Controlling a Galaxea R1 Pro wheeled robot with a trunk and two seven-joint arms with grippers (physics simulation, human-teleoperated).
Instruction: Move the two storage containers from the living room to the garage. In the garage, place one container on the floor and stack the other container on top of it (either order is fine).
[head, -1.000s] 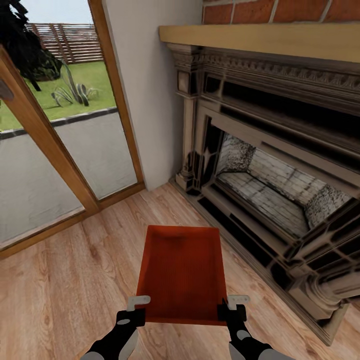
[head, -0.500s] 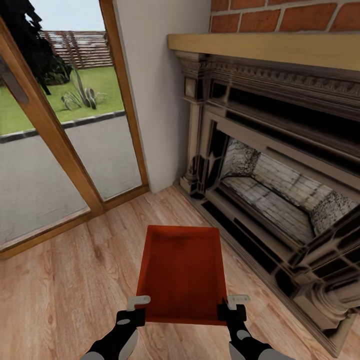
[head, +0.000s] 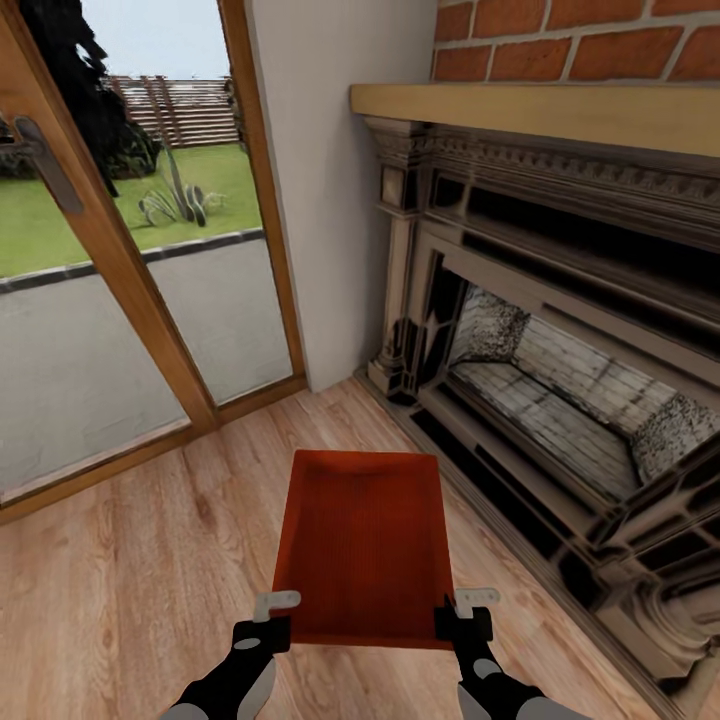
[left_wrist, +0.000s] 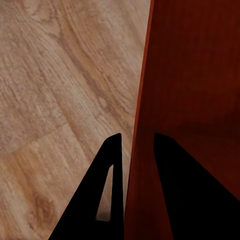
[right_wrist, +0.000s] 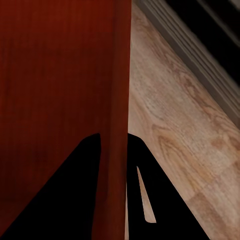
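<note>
Hands — left hand (head: 272, 618), right hand (head: 466, 616) — each clamp the storage container's (head: 363, 545) near corners.

- My head view swings: the fireplace (head: 560, 330) and glass door (head: 130, 290) slide rightward and lower.
- More brick (head: 580, 40) appears; the door handle (head: 45, 165) enters.

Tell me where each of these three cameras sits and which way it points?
Head view: on the robot's head, looking down over both arms at the bin, wood floor and fireplace.
Left wrist view: by the left pincer, along its fingers straddling the bin's wall.
Right wrist view: by the right pincer, likewise.
All three share the bin and floor.
</note>
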